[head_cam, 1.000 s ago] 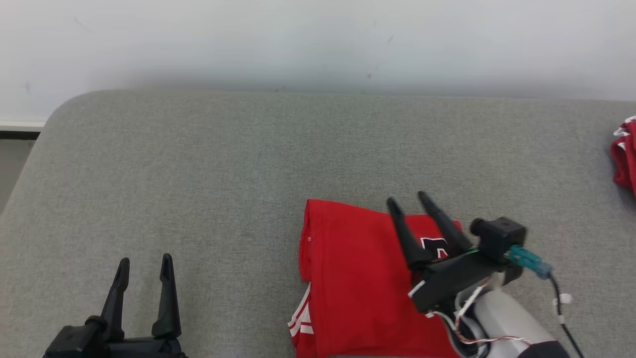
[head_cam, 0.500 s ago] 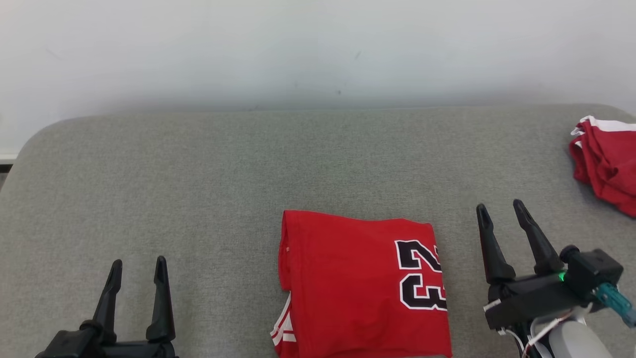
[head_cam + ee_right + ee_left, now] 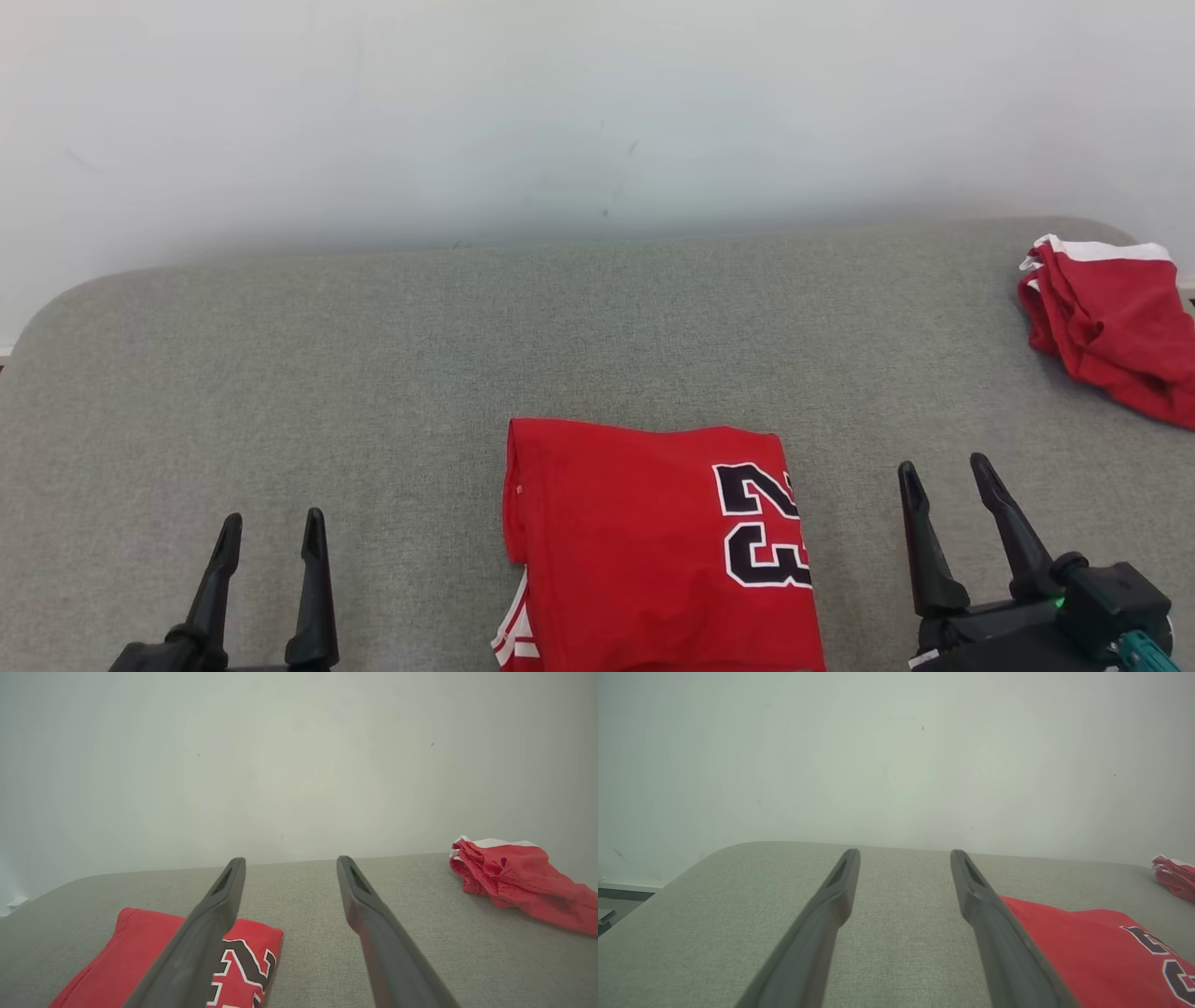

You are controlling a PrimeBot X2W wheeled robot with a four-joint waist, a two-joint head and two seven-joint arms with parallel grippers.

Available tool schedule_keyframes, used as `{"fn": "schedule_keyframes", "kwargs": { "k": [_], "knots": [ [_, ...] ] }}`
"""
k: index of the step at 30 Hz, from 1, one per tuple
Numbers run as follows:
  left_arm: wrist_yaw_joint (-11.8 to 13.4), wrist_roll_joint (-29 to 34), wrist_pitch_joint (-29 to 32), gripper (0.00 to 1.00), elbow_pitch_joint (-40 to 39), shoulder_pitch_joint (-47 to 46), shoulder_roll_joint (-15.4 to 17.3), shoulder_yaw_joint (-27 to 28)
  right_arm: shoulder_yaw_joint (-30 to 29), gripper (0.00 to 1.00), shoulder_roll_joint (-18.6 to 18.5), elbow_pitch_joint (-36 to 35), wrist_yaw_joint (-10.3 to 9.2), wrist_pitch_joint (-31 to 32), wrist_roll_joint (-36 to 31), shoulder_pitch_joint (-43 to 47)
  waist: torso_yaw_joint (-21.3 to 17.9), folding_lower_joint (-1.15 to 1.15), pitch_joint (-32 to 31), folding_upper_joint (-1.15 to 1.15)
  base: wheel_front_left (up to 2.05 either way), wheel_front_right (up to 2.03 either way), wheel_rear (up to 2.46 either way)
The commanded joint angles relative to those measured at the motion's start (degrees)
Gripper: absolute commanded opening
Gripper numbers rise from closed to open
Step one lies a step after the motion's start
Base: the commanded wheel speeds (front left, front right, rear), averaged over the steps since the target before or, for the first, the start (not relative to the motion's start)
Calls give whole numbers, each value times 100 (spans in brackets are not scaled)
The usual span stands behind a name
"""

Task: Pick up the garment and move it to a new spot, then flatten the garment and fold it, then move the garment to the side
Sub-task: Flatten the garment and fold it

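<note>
The garment [image 3: 644, 541] is a red jersey with a black number 23, folded into a flat rectangle at the front middle of the grey padded surface [image 3: 373, 373]. It also lies to the right in the left wrist view [image 3: 1101, 947] and at lower left in the right wrist view [image 3: 135, 947]. My left gripper [image 3: 273, 521] stands open at the lower left, well apart from the jersey. My right gripper [image 3: 943, 467] stands open just right of the jersey, touching nothing. In both wrist views the left gripper [image 3: 903, 855] and the right gripper [image 3: 289, 862] hold nothing.
A second red garment with white trim [image 3: 1111, 317] lies crumpled at the far right edge of the surface, also in the right wrist view [image 3: 518, 877]. A pale wall [image 3: 597, 112] rises directly behind the surface. The surface's rounded left corner [image 3: 56, 308] drops off.
My right gripper has come off the folded jersey and drawn back to its right side, uncovering the number. The head camera has tilted and turned, bringing the crumpled garment further into view.
</note>
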Motion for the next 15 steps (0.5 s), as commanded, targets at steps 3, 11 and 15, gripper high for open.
{"fn": "schedule_keyframes", "kwargs": {
  "k": [3,11,15],
  "knots": [
    [-15,56,1,100,22,157,1,-20,-160,100,63,-109,-15,2,-112,190,-4,1,-63,0,0,0,0],
    [-22,119,1,100,67,322,0,-10,-364,100,185,-332,-15,193,-236,417,46,1,-152,0,0,0,0],
    [-22,114,1,100,106,349,1,-30,-404,100,250,-407,-15,291,-317,507,81,1,-174,0,0,0,0]
  ]
}}
